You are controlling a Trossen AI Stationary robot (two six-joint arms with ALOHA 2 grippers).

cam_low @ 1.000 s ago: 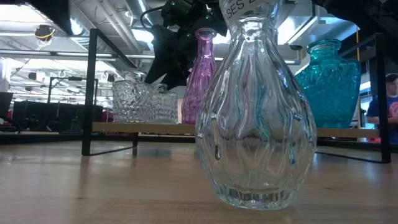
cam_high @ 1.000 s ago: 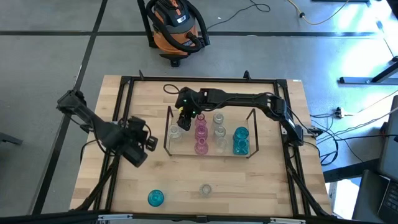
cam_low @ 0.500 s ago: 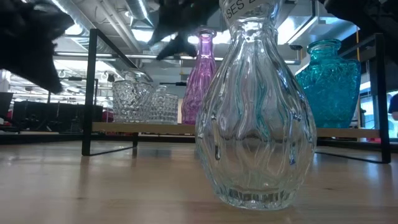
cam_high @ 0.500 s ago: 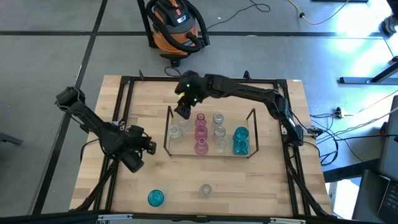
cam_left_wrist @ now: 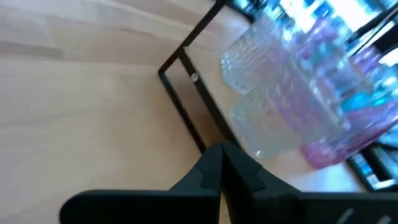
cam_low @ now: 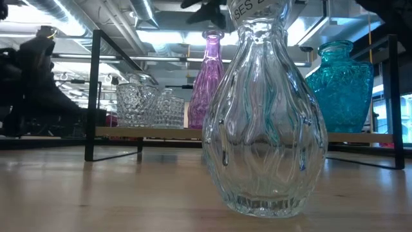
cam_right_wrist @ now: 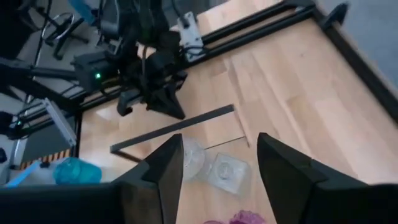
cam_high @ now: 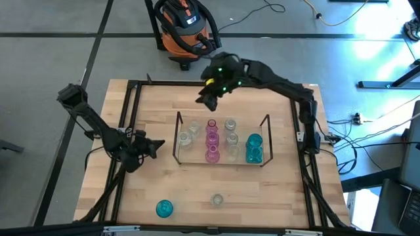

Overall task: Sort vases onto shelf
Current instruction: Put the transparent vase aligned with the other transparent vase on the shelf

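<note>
I have the right end effector (cam_high: 209, 101) lifted above the counter (cam_high: 275, 190) at 12 o'clock from the shelf (cam_high: 221, 139), its fingers partly open and holding nothing. The left end effector (cam_high: 153, 147) sits low at 9 o'clock from the shelf, its fingers pressed together and empty. On the shelf I count 2 clear vases at the 9 o'clock end, a pink column (cam_high: 211, 139), a clear column (cam_high: 231, 134) and teal vases (cam_high: 254, 148) at the 3 o'clock end. A teal vase (cam_high: 164, 208) and a clear ribbed vase (cam_high: 216, 200) wait off the shelf at 6 o'clock. My worry is the left arm: swinging toward those 2, its closed tip could clip the shelf's wire end frame or jostle the clear vases just inside it, though glass this broad-based shouldn't topple easily.
</note>
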